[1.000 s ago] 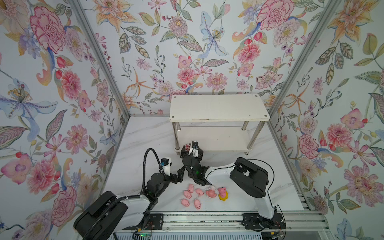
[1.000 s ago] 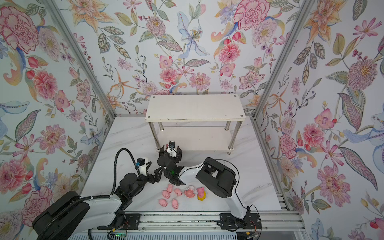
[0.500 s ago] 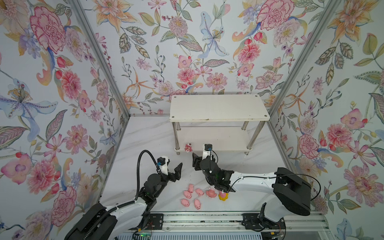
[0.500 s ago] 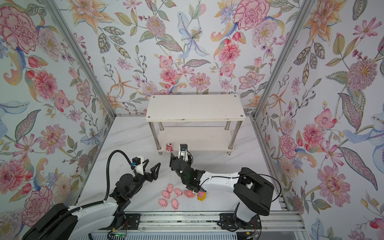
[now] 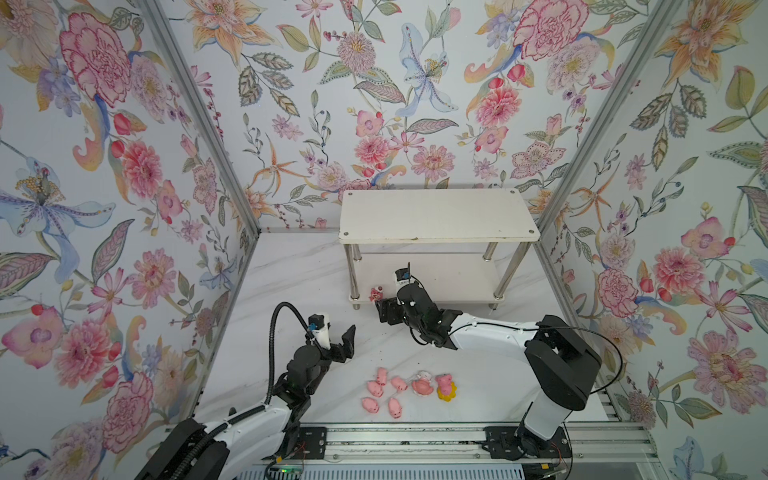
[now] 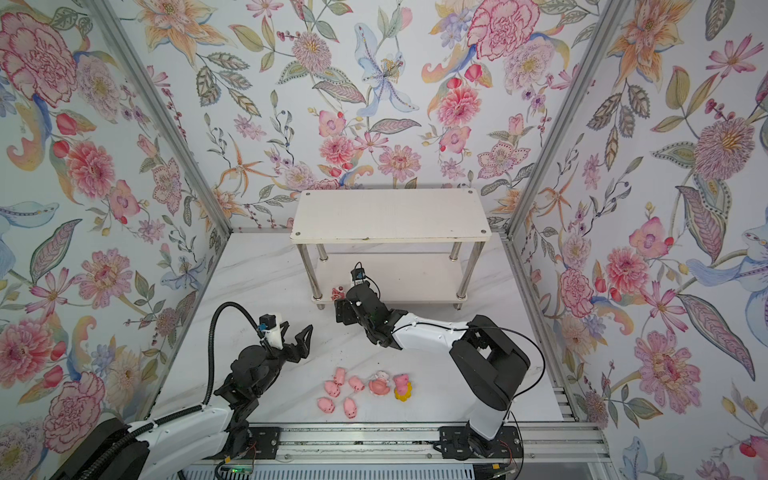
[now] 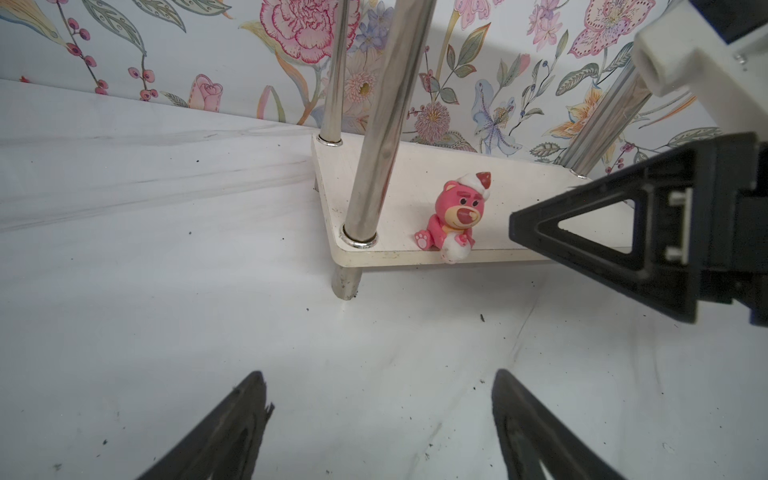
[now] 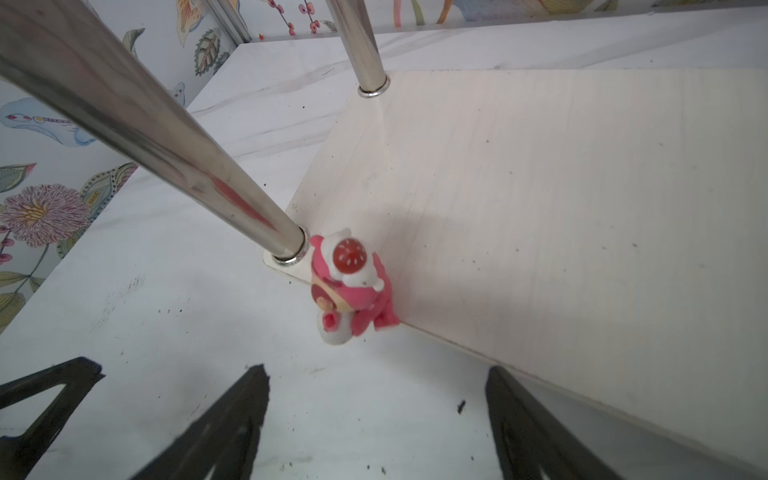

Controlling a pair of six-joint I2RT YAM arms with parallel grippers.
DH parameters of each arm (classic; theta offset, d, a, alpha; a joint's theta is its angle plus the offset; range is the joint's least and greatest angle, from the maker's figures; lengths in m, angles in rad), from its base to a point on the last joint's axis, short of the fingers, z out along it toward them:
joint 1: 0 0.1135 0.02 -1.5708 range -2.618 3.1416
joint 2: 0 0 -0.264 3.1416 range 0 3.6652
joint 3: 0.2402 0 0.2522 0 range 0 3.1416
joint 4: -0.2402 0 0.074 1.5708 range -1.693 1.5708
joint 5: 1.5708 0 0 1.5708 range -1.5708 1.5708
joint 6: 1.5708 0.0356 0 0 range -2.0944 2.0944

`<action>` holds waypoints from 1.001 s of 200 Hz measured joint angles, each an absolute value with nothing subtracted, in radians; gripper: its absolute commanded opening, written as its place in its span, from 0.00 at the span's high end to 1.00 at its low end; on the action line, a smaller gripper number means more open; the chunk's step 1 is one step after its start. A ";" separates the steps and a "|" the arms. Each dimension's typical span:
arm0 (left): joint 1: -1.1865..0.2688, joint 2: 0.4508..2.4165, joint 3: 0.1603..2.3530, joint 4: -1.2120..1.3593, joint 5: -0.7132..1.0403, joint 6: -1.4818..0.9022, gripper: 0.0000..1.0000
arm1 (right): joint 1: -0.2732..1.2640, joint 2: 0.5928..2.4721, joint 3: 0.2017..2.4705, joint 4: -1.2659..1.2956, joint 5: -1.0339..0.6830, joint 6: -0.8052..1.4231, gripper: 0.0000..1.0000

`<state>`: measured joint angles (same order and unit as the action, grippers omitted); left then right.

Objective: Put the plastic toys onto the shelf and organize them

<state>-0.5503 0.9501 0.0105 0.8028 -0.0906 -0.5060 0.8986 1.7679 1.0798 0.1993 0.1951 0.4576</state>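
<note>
1. White marble-patterned tabletop (image 5: 299, 282): fills the lower middle of both top views, enclosed by floral-papered walls.
2. White two-tier rectangular shelf (image 5: 436, 216) on chrome tube legs: stands at the centre of both top views, close to the back wall.
3. Right gripper (image 5: 385, 311): black, on a white arm, just below frame centre in both top views, at the shelf's near left corner. Its jaws are spread wide and hold nothing, as the right wrist view shows along its bottom edge.
4. Left gripper (image 5: 338, 337): black, lower left of centre in both top views, above the tabletop and apart from the shelf. Its jaws are spread and empty.
5. Seven loose toys, lower centre of both top views, lying close together on the tabletop: five plain pink plastic pigs (image 5: 375, 388), a pink-and-white figurine (image 5: 423, 384), and a yellow-petalled pink-faced figurine (image 5: 445, 387) at the right end.
6. Red-pink plastic bear figurine (image 7: 455, 216): sits upright on the shelf's lower tier at its near left corner, just beside a chrome tube leg (image 7: 374, 124). The white ball at its feet overhangs the board edge.
</note>
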 measured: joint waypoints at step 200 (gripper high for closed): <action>-0.488 1.099 0.010 0.859 -0.055 -0.525 0.14 | 0.772 2.003 1.309 0.134 -0.102 0.199 0.50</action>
